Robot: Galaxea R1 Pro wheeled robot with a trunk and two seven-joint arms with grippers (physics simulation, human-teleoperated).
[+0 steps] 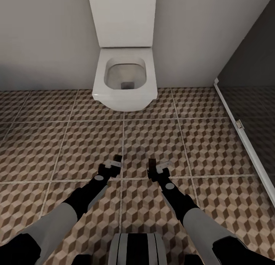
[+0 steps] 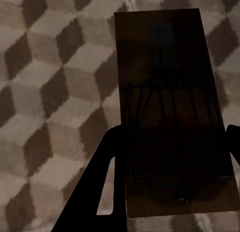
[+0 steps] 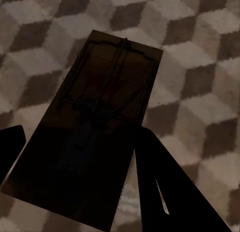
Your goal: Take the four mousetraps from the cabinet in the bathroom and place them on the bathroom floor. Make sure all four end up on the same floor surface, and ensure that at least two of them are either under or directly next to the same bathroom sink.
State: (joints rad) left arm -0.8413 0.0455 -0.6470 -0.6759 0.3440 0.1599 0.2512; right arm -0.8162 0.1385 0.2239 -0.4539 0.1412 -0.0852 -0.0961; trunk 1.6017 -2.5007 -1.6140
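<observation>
Both arms of the robot reach forward over the bathroom floor (image 1: 214, 143), its brown, beige and white cube-pattern tiles running out to the wall. In the head view the left gripper (image 1: 115, 161) sits at about 11 o'clock from the robot's trunk and the right gripper (image 1: 154, 165) at about 1 o'clock, the two near each other on either side of a pale grout line.

Each gripper is clamped on a mousetrap. The left mousetrap (image 2: 170, 106) shows in the left wrist view as a dark flat board with a wire spring frame across it, pinched between the two black fingers (image 2: 100, 187) and held above the tiles. The right mousetrap (image 3: 95, 127) shows in the right wrist view the same way, its wire bar and coil visible, with a black finger (image 3: 170, 192) pressed along one long edge. Both boards lie in shadow, so any red mark cannot be made out.

Farther on, at 12 o'clock, a white wall-hung toilet (image 1: 124, 80) with its seat open stands against the pale wall, its cistern panel (image 1: 122, 17) above. At about 2 o'clock a white-framed glass partition (image 1: 244, 135) borders a darker tiled area.
</observation>
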